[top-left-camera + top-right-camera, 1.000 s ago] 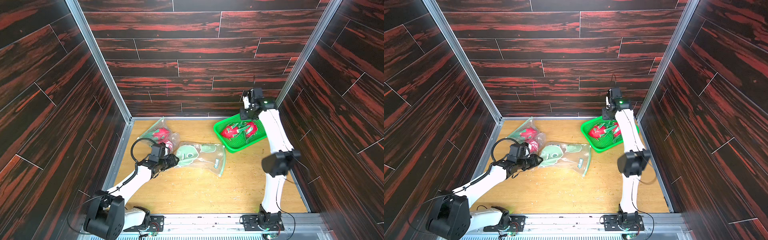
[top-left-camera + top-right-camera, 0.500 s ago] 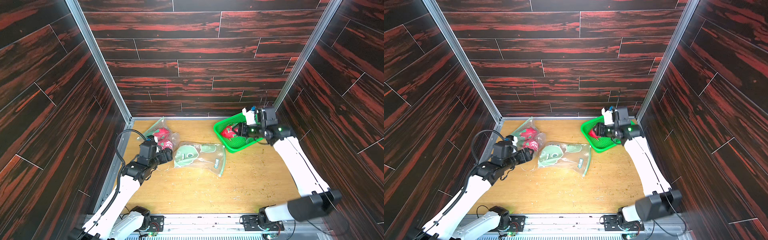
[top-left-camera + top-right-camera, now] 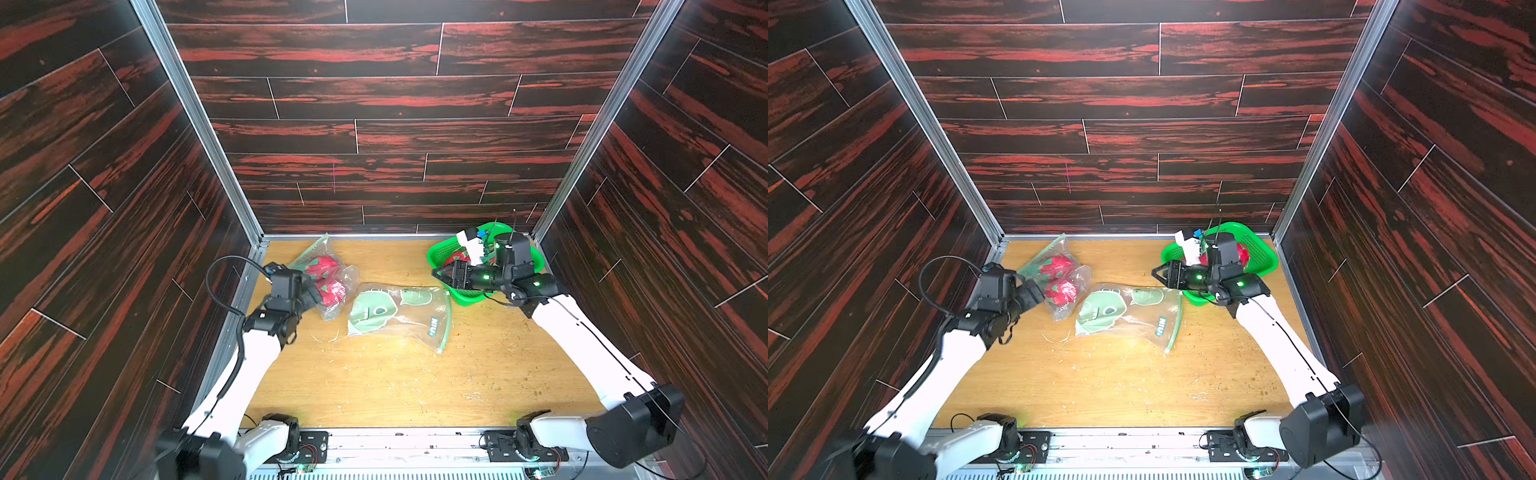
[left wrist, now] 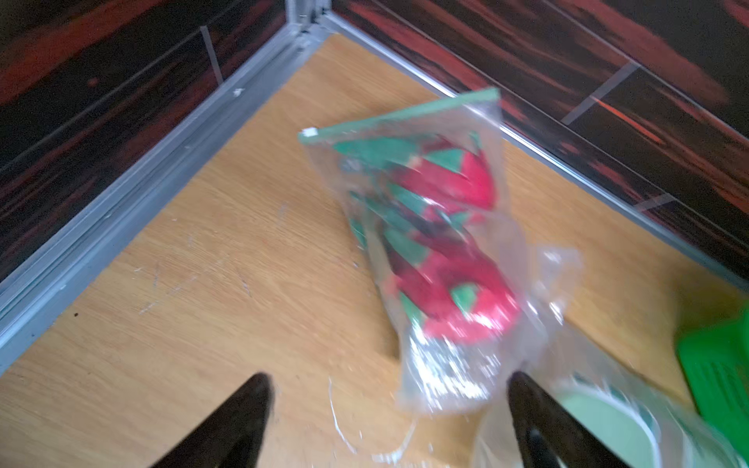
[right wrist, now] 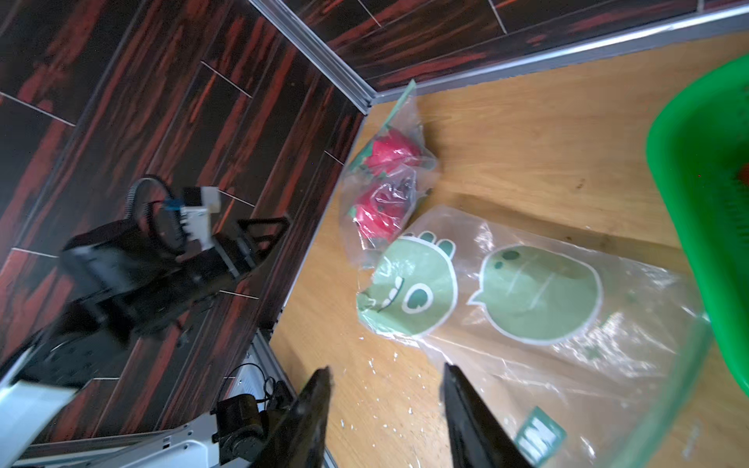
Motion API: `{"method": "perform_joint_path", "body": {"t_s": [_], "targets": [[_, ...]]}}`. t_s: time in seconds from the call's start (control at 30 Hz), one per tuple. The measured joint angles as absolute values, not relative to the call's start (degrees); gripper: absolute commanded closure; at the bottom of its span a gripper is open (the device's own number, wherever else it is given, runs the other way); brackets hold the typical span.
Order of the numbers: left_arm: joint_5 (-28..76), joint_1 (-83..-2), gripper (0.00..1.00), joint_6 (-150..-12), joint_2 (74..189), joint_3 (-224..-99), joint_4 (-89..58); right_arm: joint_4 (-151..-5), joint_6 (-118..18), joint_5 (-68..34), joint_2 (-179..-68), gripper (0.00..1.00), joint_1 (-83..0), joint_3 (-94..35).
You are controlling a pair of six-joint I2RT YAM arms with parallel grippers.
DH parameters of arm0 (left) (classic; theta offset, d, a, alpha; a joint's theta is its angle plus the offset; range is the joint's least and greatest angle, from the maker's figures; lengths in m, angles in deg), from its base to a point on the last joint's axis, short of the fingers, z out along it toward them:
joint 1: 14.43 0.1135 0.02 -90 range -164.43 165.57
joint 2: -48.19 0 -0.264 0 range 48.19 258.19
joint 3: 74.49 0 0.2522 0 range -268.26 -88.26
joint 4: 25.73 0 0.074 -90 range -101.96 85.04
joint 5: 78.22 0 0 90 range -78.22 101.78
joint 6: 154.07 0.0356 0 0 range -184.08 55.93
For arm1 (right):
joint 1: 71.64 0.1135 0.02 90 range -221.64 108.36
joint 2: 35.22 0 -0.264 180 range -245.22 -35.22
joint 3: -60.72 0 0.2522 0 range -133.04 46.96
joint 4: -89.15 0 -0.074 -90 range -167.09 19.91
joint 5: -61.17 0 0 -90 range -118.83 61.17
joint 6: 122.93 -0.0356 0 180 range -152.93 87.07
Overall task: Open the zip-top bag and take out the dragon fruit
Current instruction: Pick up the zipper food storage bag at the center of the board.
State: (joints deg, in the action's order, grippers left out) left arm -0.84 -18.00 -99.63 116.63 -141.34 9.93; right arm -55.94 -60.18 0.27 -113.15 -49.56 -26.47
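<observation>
The left gripper (image 4: 387, 377) and right gripper (image 5: 385, 368) both hang parted and empty. Two dragon fruit (image 3: 332, 291) lie inside the zip-top bag (image 3: 318, 249) near the back-left corner, just ahead of the left gripper. The step in hand seems to be opening this bag, so next it likely needs pinning and its zip edge pulled.

A small clear zip-top bag (image 3: 329, 277) lies crumpled near the far left corner, its green zip strip (image 4: 401, 115) toward the back wall and seemingly shut. Inside are the far dragon fruit (image 3: 323, 265) and the near dragon fruit (image 3: 333, 291), both bright red-pink with pointed green scales. A printed bag (image 3: 401, 311) with green cartoon faces lies flat mid-table, its corner meeting the first. A basket fruit (image 3: 1244, 252) shows red, partly hidden, in the green basket (image 3: 1262, 249).
</observation>
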Motion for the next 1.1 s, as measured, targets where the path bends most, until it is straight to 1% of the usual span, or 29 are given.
{"method": "perform_joint_path", "body": {"t_s": [0.1, 0.27, 0.33, 0.47, 0.6, 0.7, 0.83, 1.1], "targets": [[1.48, -13.32, 0.08, -101.85, 121.49, -141.34, 6.01, -57.82, -60.59, 1.12, -114.44, 0.51, -49.51, -26.38], [7.03, -4.49, 0.13, -105.7, 130.71, -142.38, -0.92, -59.66, -61.01, 2.78, -116.63, 0.52, -49.47, -26.36], [10.0, -1.63, 0.17, -106.64, 134.89, -143.94, -3.25, -60.14, -61.01, 3.46, -117.37, 0.52, -49.47, -26.36], [16.56, 2.28, 0.19, -108.08, 143.89, -149.95, -5.7, -60.55, -60.85, 4.45, -119.08, 0.52, -49.47, -26.64], [21.12, 3.77, 0.19, -108.94, 151.96, -156.26, -7.32, -60.05, -60.0, 4.97, -120.94, 0.52, -49.47, -28.7], [22.96, 4.03, 0.19, -109.68, 155.91, -158.25, -7.71, -59.05, -58.84, 5.12, -122.2, 0.51, -49.47, -31.34], [24.23, 4.07, 0.18, -110.93, 159.45, -159.67, -7.69, -58.04, -57.71, 5.63, -123.25, 0.52, -49.47, -33.9], [24.88, 4.07, 0.17, -113.31, 162.86, -161.25, -10.16, -57.36, -56.96, 7.02, -123.36, 0.51, -49.47, -35.15]]}}
